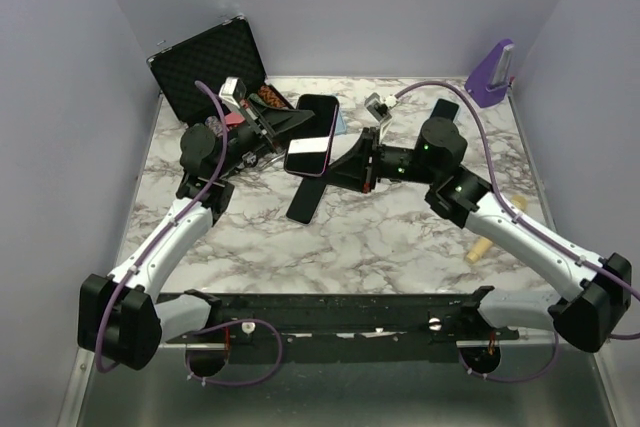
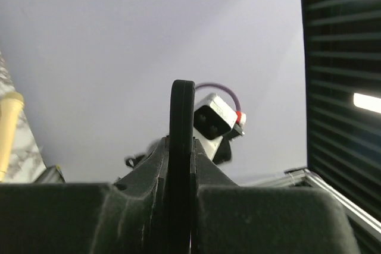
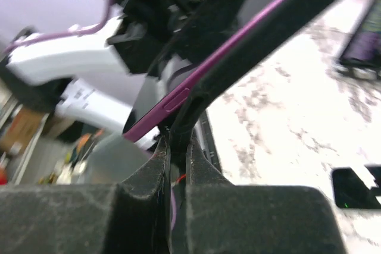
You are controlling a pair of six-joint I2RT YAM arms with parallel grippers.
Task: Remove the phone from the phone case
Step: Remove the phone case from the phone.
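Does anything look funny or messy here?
Yes. The phone, in its purple case, hangs tilted above the table, pinched between the left gripper and right gripper. Nothing looks spilled or broken.

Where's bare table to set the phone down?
Best: front-centre marble, between the flat black slab and the black front rail. Smaller: rear right, beside the dark phone, in front of the purple stand. Crowded: rear left, around the foam case and the held cased phone.
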